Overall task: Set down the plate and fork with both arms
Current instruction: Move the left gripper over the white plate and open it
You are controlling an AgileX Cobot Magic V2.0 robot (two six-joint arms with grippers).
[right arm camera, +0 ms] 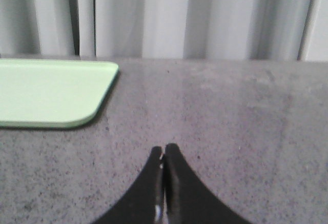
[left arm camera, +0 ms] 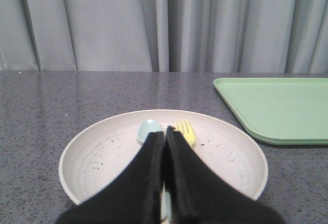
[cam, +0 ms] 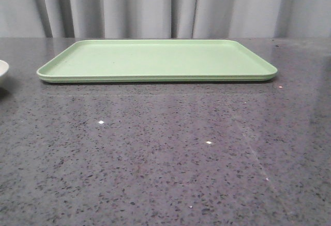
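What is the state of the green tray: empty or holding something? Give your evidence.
Empty. The green tray shows only bare surface in the front view; the fork lies on the plate, apart from it.

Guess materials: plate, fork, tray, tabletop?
Plate: likely melamine or glazed ceramic; cream, soft sheen.
Fork: plastic, by its uniform bright yellow and matte look.
Tray: plastic; even light green, moulded rounded rim, satin.
Tabletop: polished stone or a stone-look surface; grey flecked, glossy reflections.
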